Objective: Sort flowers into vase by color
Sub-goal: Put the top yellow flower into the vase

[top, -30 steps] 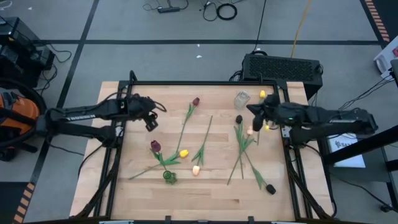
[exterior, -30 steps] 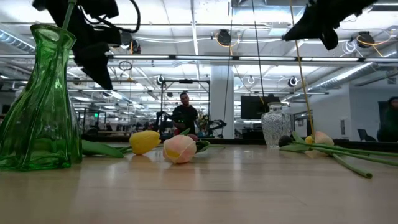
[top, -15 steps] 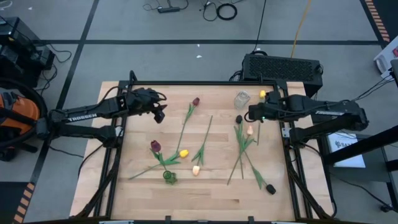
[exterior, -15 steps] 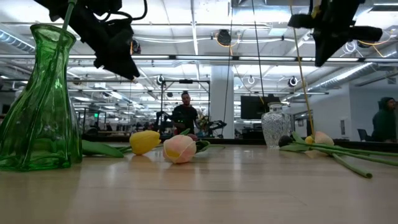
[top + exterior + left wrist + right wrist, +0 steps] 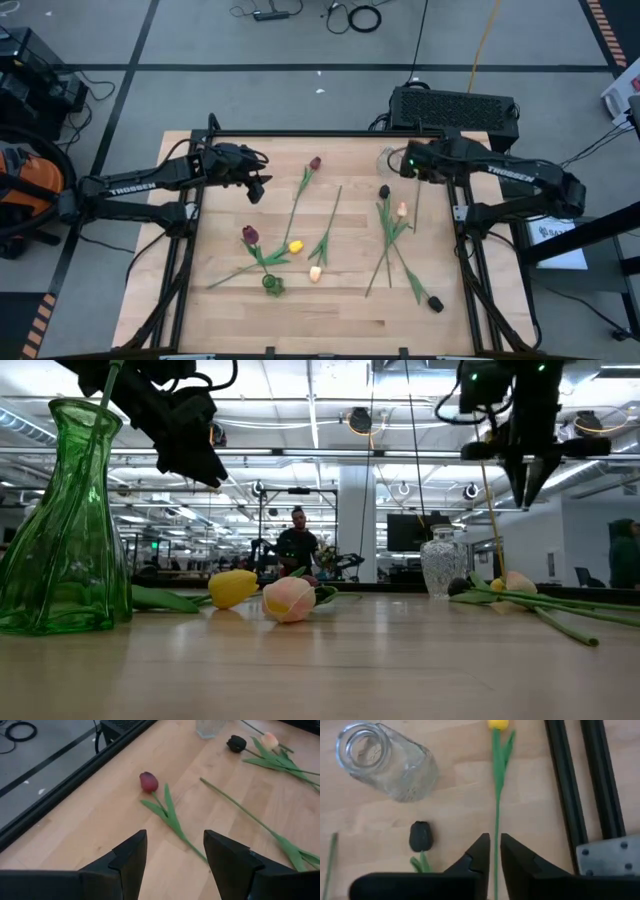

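Observation:
Several tulips lie flat on the wooden table (image 5: 230,320): a dark red one (image 5: 315,162), another dark red (image 5: 249,235), two yellow (image 5: 295,245), two peach (image 5: 315,273) (image 5: 402,210) and two black (image 5: 384,191) (image 5: 436,304). A green vase (image 5: 272,285) stands near the front, a clear vase (image 5: 388,158) at the back. My left gripper (image 5: 255,185) hangs open at the back left, slanting down toward the dark red tulip (image 5: 148,782). My right gripper (image 5: 495,845) points down, high above a yellow tulip's stem (image 5: 496,795) beside the clear vase (image 5: 385,760), its fingers a narrow gap apart.
A black frame rail (image 5: 570,795) runs along the table's right side close to my right gripper. A dark box (image 5: 455,108) sits behind the far edge. In the low view the green vase (image 5: 65,520) stands close, and people show in the room beyond.
My right gripper has swung toward the table's far edge, rolled and tipped from near level to pointing down, ending above the yellow tulip's stem beside the clear vase. My left gripper has shifted slightly toward the far right and tipped up from steeply down to a slant.

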